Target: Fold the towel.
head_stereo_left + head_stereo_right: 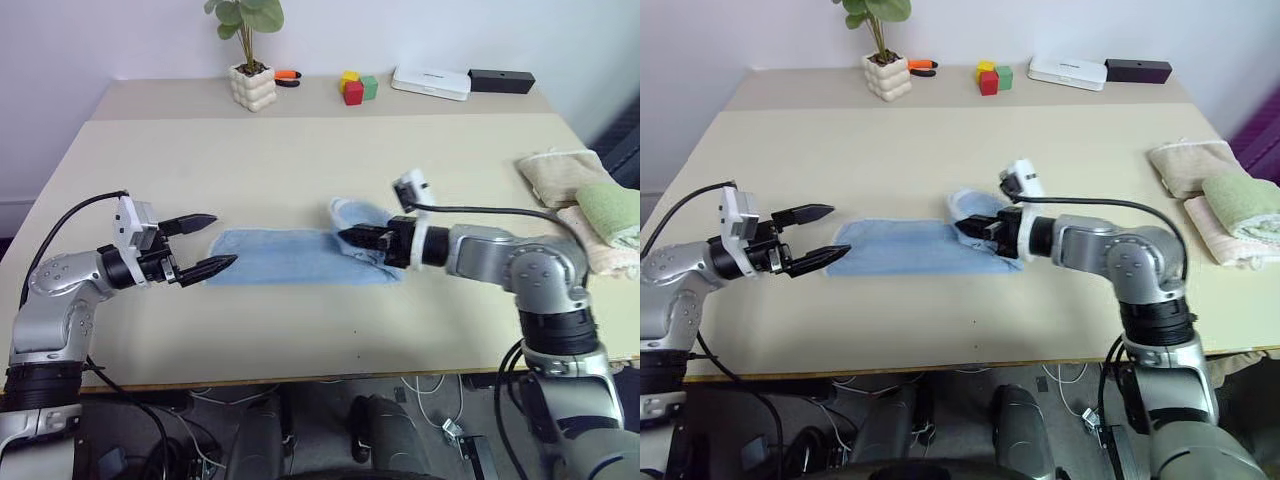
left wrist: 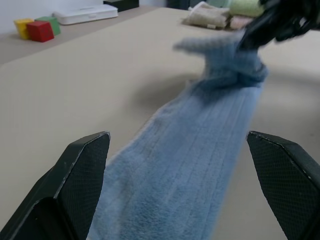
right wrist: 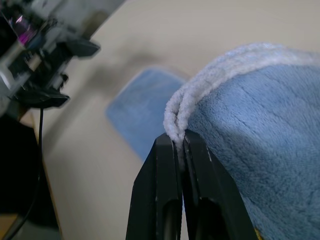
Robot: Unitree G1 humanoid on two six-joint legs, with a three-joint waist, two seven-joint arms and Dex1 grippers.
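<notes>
The light blue towel (image 1: 290,256) lies as a long strip across the middle of the table. Its right end is lifted and curled over toward the left, whitish trim (image 3: 200,87) showing. My right gripper (image 1: 349,237) is shut on that trimmed edge, holding it above the strip. In the right wrist view the two fingers (image 3: 165,190) pinch the doubled trim. My left gripper (image 1: 208,243) hovers just off the towel's left end, open, one finger on each side of the strip's line. The left wrist view shows its fingers (image 2: 82,170) wide apart over the towel (image 2: 190,165).
Folded beige and green towels (image 1: 590,205) lie at the table's right edge. At the back stand a potted plant (image 1: 250,75), coloured blocks (image 1: 356,88), a white box (image 1: 430,82) and a black box (image 1: 501,80). The near table edge (image 1: 300,378) runs below the towel.
</notes>
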